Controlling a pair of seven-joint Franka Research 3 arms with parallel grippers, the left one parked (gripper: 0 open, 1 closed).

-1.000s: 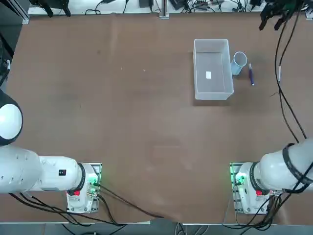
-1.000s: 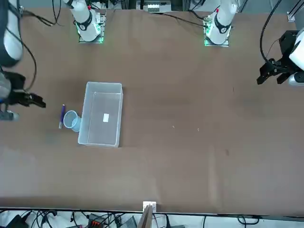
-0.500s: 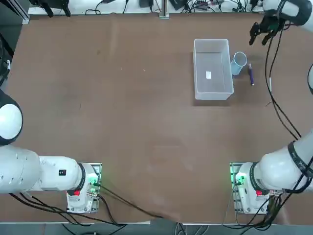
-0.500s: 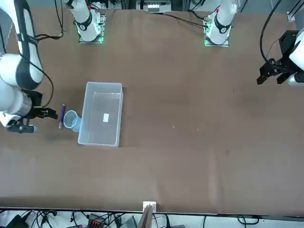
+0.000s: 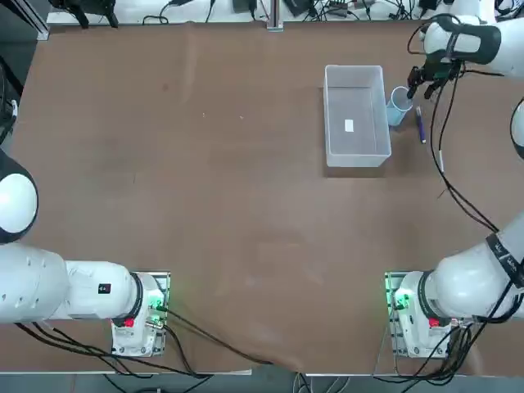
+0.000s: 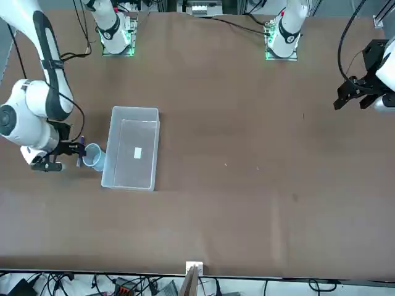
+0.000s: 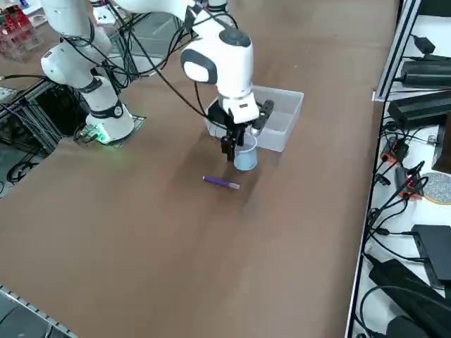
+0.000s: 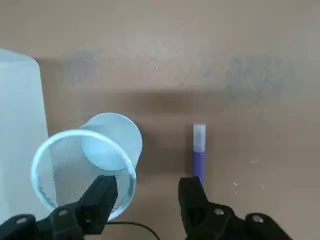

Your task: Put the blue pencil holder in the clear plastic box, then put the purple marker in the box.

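**Lining up on the cup's rim**

The right pincer (image 8: pixel 147 197) hovers above the desk (image 5: pixel 205 180) with its two fingers spread apart and nothing between them. It sits over the gap between the cup (image 8: pixel 87 167) and the marker (image 8: pixel 199 155), one finger at the cup's near rim.

The cup (image 5: pixel 399 104) stands upright, just beside the outer long wall of the clear box (image 5: pixel 355 115), which is empty apart from its label. The marker (image 5: pixel 421 125) lies flat on the desk, a little further out from the cup.

To grip the cup well, the pincer likely needs to shift towards the box so that one finger drops inside the cup's mouth and the other outside its wall (the mesh wall looks thin and light). Coming straight down should avoid tipping it against the box or nudging the marker.
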